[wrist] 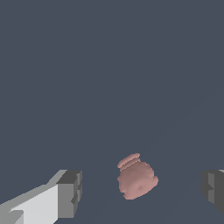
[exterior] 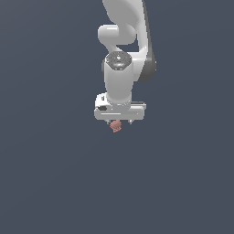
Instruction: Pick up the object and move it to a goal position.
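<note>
- The arm (exterior: pixel 125 50) comes down from the top of the exterior view, white with a dark band on its side, wrist pointing down.
- The gripper (exterior: pixel 119 121) hangs below the wrist, about the middle of that view, over a plain dark grey floor (exterior: pixel 50 173).
- In the wrist view the gripper (wrist: pixel 142 190) is released: its two grey fingers (wrist: pixel 70 192) stand wide apart, one at each side of the picture, with clear space between each pad and the object.
- The object (wrist: pixel 136 178) is a small pinkish-red lump with a ridged neck at its 11 o'clock end; it sits between the fingers, nearer the middle, touching neither.
- In the exterior view the object (exterior: pixel 116 126) shows just under the gripper's body, at about 6 o'clock from the gripper's centre, partly hidden by it.
- Whether the object rests on the floor cannot be told from either view.
</note>
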Robot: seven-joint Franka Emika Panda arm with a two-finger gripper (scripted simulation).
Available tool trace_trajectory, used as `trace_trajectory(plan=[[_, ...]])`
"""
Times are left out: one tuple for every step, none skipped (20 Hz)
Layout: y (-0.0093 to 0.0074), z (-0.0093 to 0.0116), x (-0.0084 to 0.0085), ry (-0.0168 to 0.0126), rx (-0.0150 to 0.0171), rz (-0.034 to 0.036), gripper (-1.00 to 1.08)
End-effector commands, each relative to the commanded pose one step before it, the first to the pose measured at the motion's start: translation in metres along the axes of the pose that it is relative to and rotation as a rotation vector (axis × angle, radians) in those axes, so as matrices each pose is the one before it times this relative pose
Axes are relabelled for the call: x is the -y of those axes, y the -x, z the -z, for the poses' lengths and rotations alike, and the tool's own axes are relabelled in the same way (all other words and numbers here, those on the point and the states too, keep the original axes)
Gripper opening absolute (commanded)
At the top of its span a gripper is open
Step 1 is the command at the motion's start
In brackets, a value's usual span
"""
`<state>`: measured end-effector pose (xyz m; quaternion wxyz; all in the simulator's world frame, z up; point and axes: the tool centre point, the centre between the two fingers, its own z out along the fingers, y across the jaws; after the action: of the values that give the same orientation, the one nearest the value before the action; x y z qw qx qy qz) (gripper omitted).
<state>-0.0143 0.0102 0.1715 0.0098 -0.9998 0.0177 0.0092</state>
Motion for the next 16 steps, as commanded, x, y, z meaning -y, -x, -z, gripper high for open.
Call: trace_trajectory(plan=[[0.00000, 0.00000, -0.00001, 0.00000, 0.00000, 0.00000, 1.00], [-0.00022, -0.00009, -0.00040, 0.00000, 0.00000, 0.00000, 1.00], [-0.00029, 0.00073, -0.00024, 0.00115, -0.00173, 0.00119, 1.00], [-0.00063, 0.00082, -0.00078, 0.00142, -0.00216, 0.00138, 1.00], [-0.00092, 0.00113, -0.00112, 0.00194, -0.00294, 0.00169, 1.00], [-0.00122, 0.00153, -0.00141, 0.00250, -0.00380, 0.00177, 1.00], [-0.00132, 0.00173, -0.00143, 0.00260, -0.00396, 0.00117, 1.00], [-0.00115, 0.00146, -0.00112, 0.00199, -0.00306, 0.00011, 1.00], [-0.00092, 0.00126, -0.00078, 0.00147, -0.00230, -0.00080, 1.00], [-0.00069, 0.00088, -0.00042, 0.00080, -0.00130, -0.00140, 1.00], [-0.00034, 0.00051, -0.00012, 0.00026, -0.00048, -0.00152, 1.00], [0.00000, 0.00000, 0.00006, -0.00016, 0.00022, -0.00063, 1.00], [0.00025, -0.00027, 0.00008, -0.00020, 0.00033, 0.00057, 1.00], [0.00038, -0.00060, 0.00014, -0.00023, 0.00047, 0.00218, 1.00], [0.00050, -0.00074, -0.00004, -0.00003, 0.00023, 0.00348, 1.00], [0.00062, -0.00093, -0.00015, 0.00011, 0.00010, 0.00488, 1.00]])
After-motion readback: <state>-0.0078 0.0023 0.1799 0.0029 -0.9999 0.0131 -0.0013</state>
